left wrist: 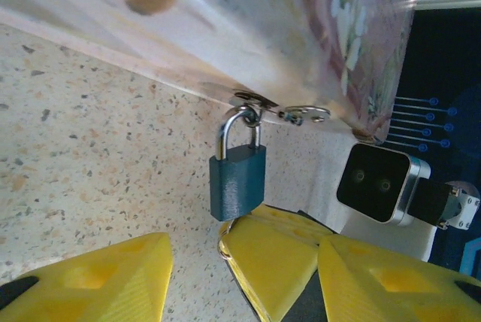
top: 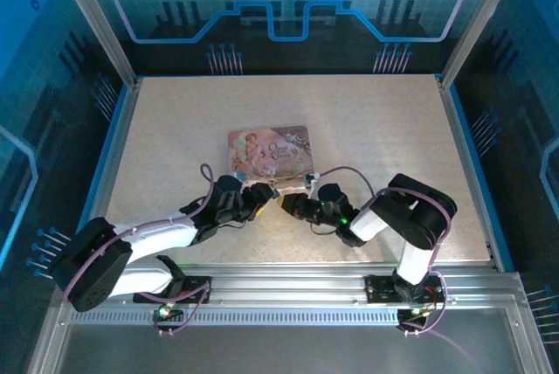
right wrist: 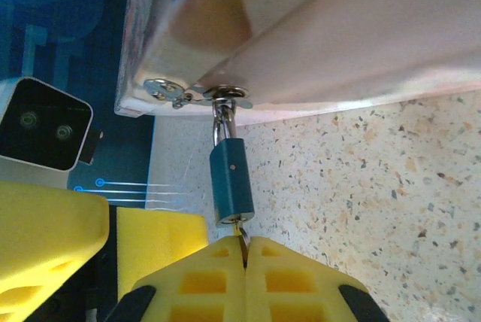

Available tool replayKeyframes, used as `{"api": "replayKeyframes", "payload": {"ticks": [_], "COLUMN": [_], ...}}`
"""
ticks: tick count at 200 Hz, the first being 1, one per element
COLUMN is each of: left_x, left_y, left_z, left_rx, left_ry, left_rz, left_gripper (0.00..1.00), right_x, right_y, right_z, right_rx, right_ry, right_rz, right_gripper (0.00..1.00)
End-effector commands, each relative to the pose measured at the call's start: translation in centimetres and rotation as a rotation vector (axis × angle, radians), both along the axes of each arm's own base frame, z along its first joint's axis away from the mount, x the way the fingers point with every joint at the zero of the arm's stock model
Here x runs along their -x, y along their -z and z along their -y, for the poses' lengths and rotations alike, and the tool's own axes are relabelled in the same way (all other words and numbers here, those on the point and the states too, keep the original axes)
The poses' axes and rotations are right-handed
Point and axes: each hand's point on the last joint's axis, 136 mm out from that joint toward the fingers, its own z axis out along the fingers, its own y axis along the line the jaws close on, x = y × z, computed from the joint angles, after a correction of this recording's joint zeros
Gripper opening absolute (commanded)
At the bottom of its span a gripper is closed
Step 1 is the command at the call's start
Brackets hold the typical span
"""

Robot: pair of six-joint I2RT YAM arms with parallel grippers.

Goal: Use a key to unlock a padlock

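Observation:
A small bluish padlock (left wrist: 237, 179) hangs by its silver shackle from the hasp (left wrist: 259, 104) on the near edge of the pink tin (top: 271, 148). My right gripper (right wrist: 246, 250) is shut on the key (right wrist: 242, 233). The key's tip sits in the keyhole at the bottom of the padlock (right wrist: 231, 183). My left gripper (left wrist: 244, 250) is open, its yellow fingers (left wrist: 90, 277) spread either side of the right gripper's tips just below the padlock, holding nothing. In the top view the left gripper (top: 265, 192) and the right gripper (top: 290, 203) meet at the tin's near edge.
The tin (right wrist: 361, 36) lies flat mid-table on the speckled tabletop (top: 376, 129). Blue enclosure walls stand at the back and sides. The arms' base rail (top: 288, 282) runs along the near edge.

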Motion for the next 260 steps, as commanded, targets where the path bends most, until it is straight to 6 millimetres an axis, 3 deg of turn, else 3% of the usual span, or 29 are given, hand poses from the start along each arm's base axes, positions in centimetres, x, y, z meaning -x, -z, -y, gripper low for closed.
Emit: {"api": "replayKeyframes", "payload": {"ticks": [1, 165, 240, 260], "left_x": [-0.7, -2.8, -3.1, -3.1], "left_y": [-0.7, 0.5, 1.3, 1.4], "left_z": [-0.5, 0.6, 1.0, 1.0], "left_rx": [0.026, 0.031, 0.027, 0.031], "left_ry": [-0.055, -0.079, -0.076, -0.076], "left_rz": [0.026, 0.031, 0.013, 0.013], "left_gripper": [0.53, 0.39, 0.37, 0.29], "right_x": [0.3, 0.2, 0.1, 0.1], "right_y": [-0.5, -1.8, -3.4, -3.5], "right_z": [-1.1, -1.5, -1.6, -1.7], "right_rx": [-0.037, -0.065, -0.09, -0.088], "right_ry": [-0.014, -0.022, -0.016, -0.018], "right_rz": [-0.013, -0.015, -0.004, -0.009], "right_gripper": [0.0, 0.0, 0.01, 0.01]}}
